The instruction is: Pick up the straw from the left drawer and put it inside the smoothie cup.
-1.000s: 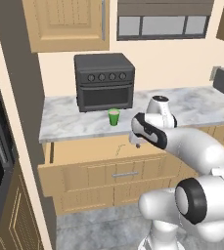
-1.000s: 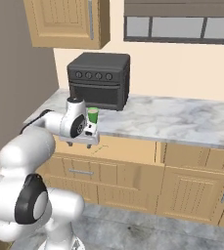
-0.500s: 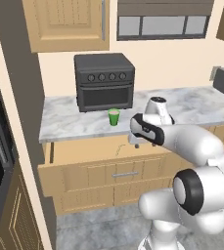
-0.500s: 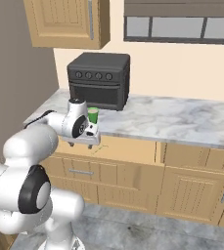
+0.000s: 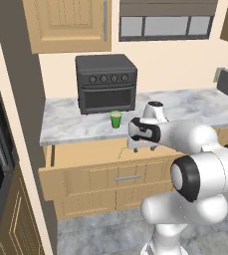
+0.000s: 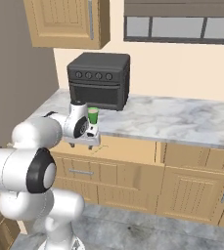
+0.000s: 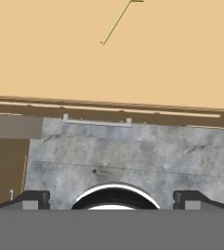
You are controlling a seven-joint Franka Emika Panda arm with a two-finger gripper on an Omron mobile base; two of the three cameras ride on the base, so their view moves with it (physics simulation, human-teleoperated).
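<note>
Pale yellow-green, the straw (image 7: 116, 22) is seen lying flat on the floor of the pulled-out left drawer (image 5: 85, 175). Above the drawer, the claw (image 7: 111, 199) is held fully open and empty.

Matt light wood lines the left drawer (image 5: 85, 155), slim metal bar handle on front. Veined grey marble counter (image 5: 70, 124), smooth. Toaster oven (image 5: 106, 82) matt black; smoothie cup (image 5: 116, 119) glossy green.
</note>
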